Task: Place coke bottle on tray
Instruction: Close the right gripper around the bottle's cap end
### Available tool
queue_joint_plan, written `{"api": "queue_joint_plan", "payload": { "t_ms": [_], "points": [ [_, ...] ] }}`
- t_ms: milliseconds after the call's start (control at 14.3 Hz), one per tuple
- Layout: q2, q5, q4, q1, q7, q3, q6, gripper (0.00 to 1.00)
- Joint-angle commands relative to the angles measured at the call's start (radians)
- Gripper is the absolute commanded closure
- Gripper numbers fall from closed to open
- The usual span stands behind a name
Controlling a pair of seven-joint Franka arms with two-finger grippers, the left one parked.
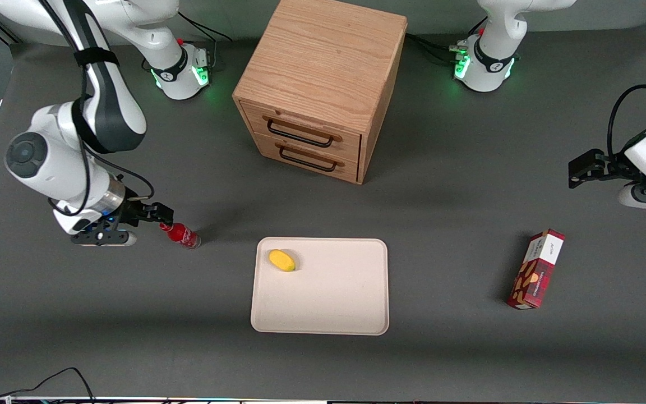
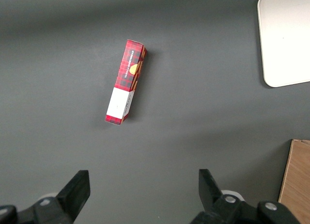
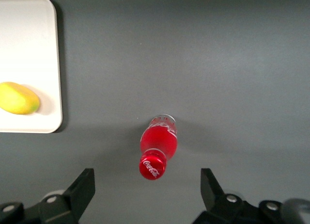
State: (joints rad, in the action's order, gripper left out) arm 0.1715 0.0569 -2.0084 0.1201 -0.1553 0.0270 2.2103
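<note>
The coke bottle [image 1: 183, 234] is small and red with a red cap. It stands upright on the grey table, toward the working arm's end, apart from the tray [image 1: 323, 314]. My gripper [image 1: 160, 216] hovers over the bottle with its fingers spread wide. In the right wrist view the bottle [image 3: 158, 146] is seen from above, its cap between the two open fingers [image 3: 82, 187] and touching neither. The tray is cream-white with a low rim and also shows in the right wrist view [image 3: 53, 64].
A yellow mango-like fruit [image 1: 281, 260] lies on the tray near its corner closest to the bottle. A wooden two-drawer cabinet [image 1: 323, 84] stands farther from the front camera. A red snack box [image 1: 536, 269] lies toward the parked arm's end.
</note>
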Motion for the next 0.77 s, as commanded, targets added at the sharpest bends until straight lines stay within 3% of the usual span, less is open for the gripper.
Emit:
{"api": "queue_joint_plan", "payload": {
  "t_ms": [0,349,488,698],
  "points": [
    [-0.036,-0.012,-0.099,0.0,0.008,0.005,0.095,0.05],
    [-0.029,-0.028,-0.165,0.0,0.01,0.008,0.192,0.05],
    [-0.03,-0.029,-0.171,0.0,0.01,0.008,0.201,0.1],
    [-0.027,-0.045,-0.171,-0.002,0.01,0.008,0.203,0.39]
  ]
}}
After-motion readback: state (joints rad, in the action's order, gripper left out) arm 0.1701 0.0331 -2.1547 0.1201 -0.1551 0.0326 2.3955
